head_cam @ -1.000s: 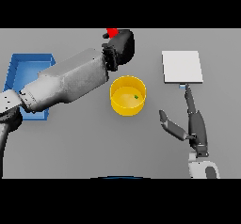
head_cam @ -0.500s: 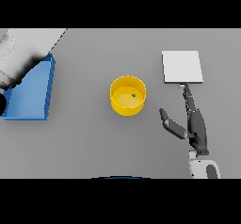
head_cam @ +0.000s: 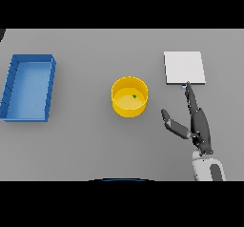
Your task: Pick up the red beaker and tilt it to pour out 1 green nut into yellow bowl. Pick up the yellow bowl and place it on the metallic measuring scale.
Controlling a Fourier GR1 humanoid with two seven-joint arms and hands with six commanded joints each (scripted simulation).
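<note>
The yellow bowl (head_cam: 129, 96) stands upright near the table's middle with one small green nut (head_cam: 134, 96) inside. The metallic measuring scale (head_cam: 184, 67), a pale flat square, lies to its right and farther back. My right hand (head_cam: 199, 126) rests low on the right, open, fingers straight and pointing at the scale's near edge, thumb spread toward the bowl; it touches neither. No red beaker shows anywhere. My left hand is out of the picture.
A blue rectangular tray (head_cam: 28, 87) lies at the table's left side, nothing visible inside it. Grey tabletop (head_cam: 90, 140) stretches between the tray, the bowl and the near edge.
My left arm, which reached over the bowl holding the red beaker a second ago, has swung away left and out of view. The blue tray is uncovered. The right hand has barely moved.
</note>
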